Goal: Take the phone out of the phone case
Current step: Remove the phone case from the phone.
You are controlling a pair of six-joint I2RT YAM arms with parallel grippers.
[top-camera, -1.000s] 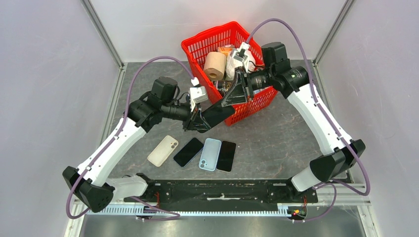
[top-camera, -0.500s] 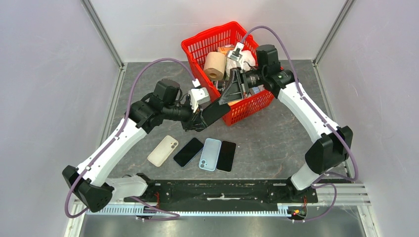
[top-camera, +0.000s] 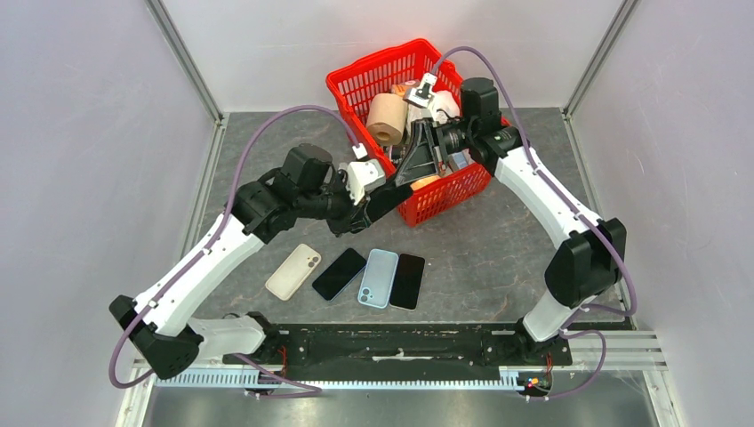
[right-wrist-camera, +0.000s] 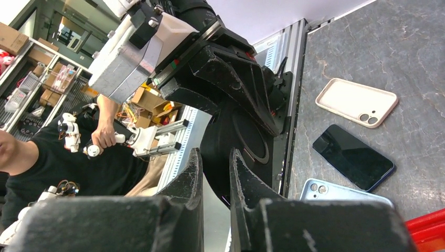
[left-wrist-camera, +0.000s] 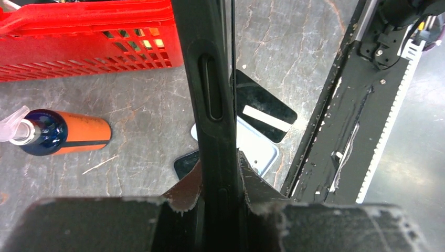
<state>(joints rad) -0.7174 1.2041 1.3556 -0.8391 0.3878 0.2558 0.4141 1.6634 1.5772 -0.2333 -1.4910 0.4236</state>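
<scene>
Grey stone table (top-camera: 498, 240), red basket (top-camera: 354, 89) at the back. I have the phone (top-camera: 388, 200) held in the air between both arms. Its long axis runs from my left gripper (top-camera: 359, 213) up to my right gripper (top-camera: 413, 174). Each pinches one end. From here I can't quite tell which jaws have only the case (left-wrist-camera: 212, 105).
</scene>
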